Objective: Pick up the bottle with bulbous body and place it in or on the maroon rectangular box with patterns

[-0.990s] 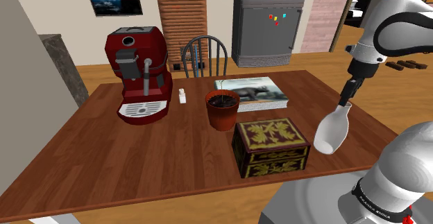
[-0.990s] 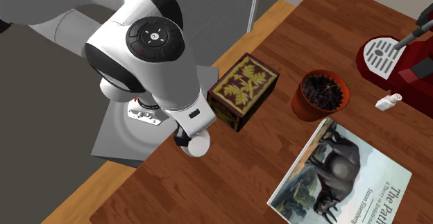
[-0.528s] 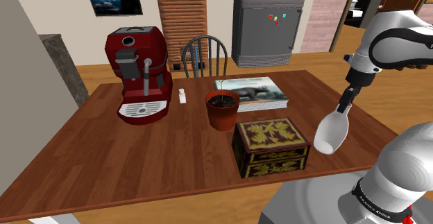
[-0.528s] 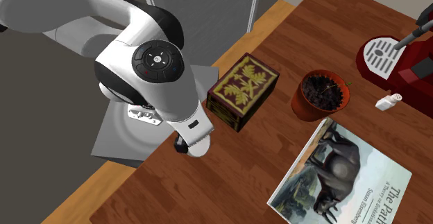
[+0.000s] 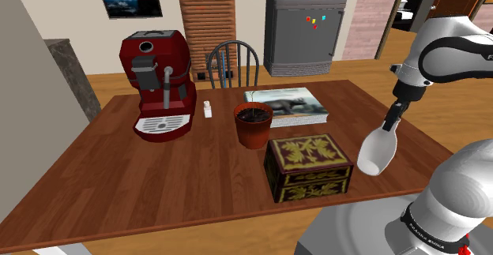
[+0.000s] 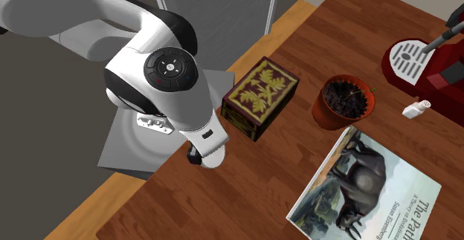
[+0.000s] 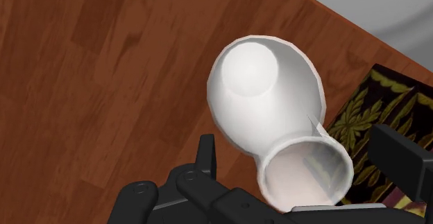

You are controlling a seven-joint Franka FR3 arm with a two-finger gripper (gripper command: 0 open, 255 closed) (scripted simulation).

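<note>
The pincer (image 5: 392,121) is open around the neck of the white bottle (image 5: 378,151), whose bulbous body stands beneath it on the desk (image 5: 158,186), near the maroon box (image 5: 308,166).

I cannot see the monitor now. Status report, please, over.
End effector open around white bottle, standing on table. Beside it the patterned box, top bare. Beyond box a plant pot, not in the way.

The shoulder view looks from beside the arm (image 5: 450,198), down across the surface (image 5: 158,182) toward the fridge (image 5: 306,24). The second exterior view looks almost straight down from above the arm. The wrist view sits close above the bottle (image 7: 267,98). All three share the box (image 5: 310,166).
</note>
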